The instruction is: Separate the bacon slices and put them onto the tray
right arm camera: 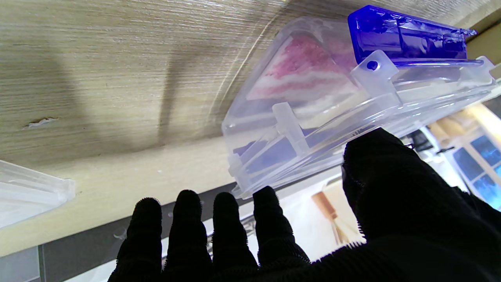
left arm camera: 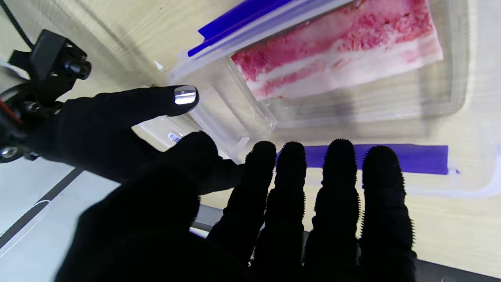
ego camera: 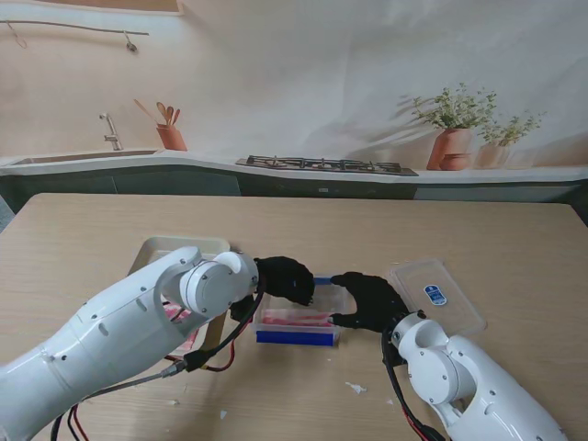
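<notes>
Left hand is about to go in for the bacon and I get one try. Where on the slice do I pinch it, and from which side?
Judging by the left wrist view, take the bacon by its free short end, the edge facing the left hand. It lies flat in the clear container, with bare floor there giving the fingers room. Come down over the open top, avoiding the blue clips.

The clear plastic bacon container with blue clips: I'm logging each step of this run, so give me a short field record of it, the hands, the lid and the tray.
container: clear plastic box with blue clips, lid off, centre of the wooden table
contents: pink-and-white bacon slices lying flat inside
left hand: black-gloved left hand over the box's far-left rim, fingers spread, holding nothing
right hand: black-gloved right hand at the box's right end, thumb against its rim
lid: clear plastic lid, right of the box
tray: beige tray, left, mostly hidden by the left arm
</notes>
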### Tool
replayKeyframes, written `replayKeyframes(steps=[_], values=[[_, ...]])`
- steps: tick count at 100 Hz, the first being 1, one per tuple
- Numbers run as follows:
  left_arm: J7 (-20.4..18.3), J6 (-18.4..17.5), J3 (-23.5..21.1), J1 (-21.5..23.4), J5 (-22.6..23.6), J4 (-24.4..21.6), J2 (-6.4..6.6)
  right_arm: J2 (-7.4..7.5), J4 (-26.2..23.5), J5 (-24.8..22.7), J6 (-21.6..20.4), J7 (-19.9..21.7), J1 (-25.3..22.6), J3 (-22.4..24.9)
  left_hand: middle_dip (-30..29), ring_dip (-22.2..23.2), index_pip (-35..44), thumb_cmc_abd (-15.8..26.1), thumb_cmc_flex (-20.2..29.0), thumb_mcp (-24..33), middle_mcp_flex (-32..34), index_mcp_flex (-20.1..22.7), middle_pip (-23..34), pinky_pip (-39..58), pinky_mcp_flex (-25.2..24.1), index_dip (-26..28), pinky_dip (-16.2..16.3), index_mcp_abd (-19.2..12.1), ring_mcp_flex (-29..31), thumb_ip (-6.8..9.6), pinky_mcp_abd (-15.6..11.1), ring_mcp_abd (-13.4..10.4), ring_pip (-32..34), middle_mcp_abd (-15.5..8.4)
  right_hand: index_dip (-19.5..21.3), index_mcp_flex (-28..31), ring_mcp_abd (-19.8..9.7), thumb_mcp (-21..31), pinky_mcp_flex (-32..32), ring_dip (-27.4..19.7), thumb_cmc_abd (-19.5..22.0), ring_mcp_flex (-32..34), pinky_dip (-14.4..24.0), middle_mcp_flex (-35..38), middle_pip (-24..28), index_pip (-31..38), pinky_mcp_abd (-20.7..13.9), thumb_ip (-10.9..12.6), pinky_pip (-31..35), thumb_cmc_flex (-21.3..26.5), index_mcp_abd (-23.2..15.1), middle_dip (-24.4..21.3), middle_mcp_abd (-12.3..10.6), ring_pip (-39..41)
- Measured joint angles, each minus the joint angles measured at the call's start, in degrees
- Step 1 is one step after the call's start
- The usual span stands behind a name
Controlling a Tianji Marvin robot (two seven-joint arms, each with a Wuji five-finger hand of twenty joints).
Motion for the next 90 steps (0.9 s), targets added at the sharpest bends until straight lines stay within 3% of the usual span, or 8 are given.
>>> replayKeyframes(steps=[15,43,90], values=[[1.41,0.02,1.91,-0.49,0.01,2.09,-0.92,0.0,-0.02,0.0,0.03,0.1,0.0,-0.01,-0.07,-0.62,-1.4,0.64,-0.09,-0.04,-2.63,0.0,-0.36,-0.82,-1.43,-0.57,-0.28,0.33,-2.79,0.0,0.0,0.03,-0.52,0.03,0.0,0.0,0.0,0.0,0.01,0.0,0.0,0.0,0.0,0.0,0.0,0.0,0.0,0.0,0.0,0.0,0.0,0.0,0.0,0.0],[3.57,0.83,4.97,-2.06,-1.52,5.81,-2.73,0.01,-0.05,0.0,0.09,0.12,0.01,-0.05,-0.77,-1.46,-4.27,2.17,-0.07,-2.54,-8.97,-4.67,-1.24,-3.01,-8.95,-1.98,-0.9,1.53,-10.8,0.0,-1.77,-0.3,-2.21,0.03,0.0,0.0,0.0,0.0,0.01,0.0,0.0,0.0,0.01,0.0,0.0,0.0,0.0,0.0,0.0,0.0,0.0,0.0,0.0,0.0],[4.79,2.83,8.09,-3.73,-5.25,10.46,-5.25,0.02,-0.18,-0.02,0.1,0.2,-0.09,0.01,-2.13,-4.12,-6.83,3.35,0.06,-4.64,-11.33,-6.32,-3.48,-5.75,-11.18,-3.2,-2.21,2.77,-14.3,0.0,-1.79,-0.3,-4.27,1.39,0.0,0.0,0.0,0.0,0.01,0.0,0.0,0.0,0.01,0.0,0.0,0.0,0.0,0.0,0.0,0.0,0.0,0.0,0.0,0.0]])
